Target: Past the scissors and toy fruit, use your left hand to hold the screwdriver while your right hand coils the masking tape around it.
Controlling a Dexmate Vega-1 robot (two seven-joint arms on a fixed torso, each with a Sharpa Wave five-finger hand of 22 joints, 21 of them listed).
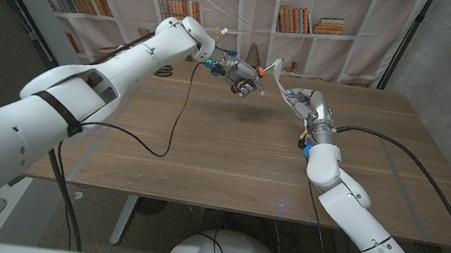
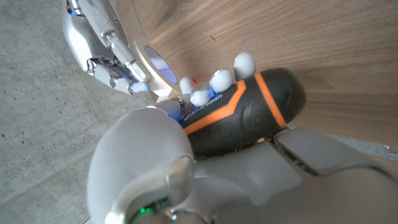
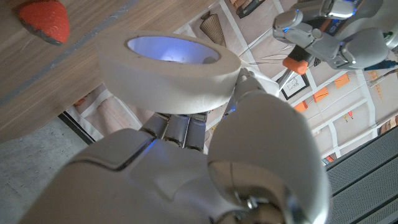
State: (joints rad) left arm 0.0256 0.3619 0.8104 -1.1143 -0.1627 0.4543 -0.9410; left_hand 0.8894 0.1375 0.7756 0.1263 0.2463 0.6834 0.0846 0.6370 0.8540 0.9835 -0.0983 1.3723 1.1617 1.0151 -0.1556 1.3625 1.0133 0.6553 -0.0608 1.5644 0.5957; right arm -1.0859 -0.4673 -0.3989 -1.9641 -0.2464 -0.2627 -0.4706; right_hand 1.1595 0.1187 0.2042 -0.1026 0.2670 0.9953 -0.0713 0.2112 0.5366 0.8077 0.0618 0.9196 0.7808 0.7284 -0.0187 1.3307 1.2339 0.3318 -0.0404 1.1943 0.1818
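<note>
Right hand (image 1: 303,102) above far table (image 1: 229,162) edge, fingers wrapped on white tape roll (image 3: 168,71); left hand (image 1: 237,73) just beside, raised, clamped on screwdriver (image 2: 242,112), black handle with orange stripe; red toy strawberry (image 3: 45,20) on table

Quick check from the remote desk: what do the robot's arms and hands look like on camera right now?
Both arms are glossy white, rounded shells. The left arm wears a black band, with a black cable hanging below. The right arm trails another black cable. The left hand and right hand are metallic grey with white fingertips.

Black-and-orange screwdriver (image 2: 249,112), cream masking tape (image 3: 168,71)
</note>
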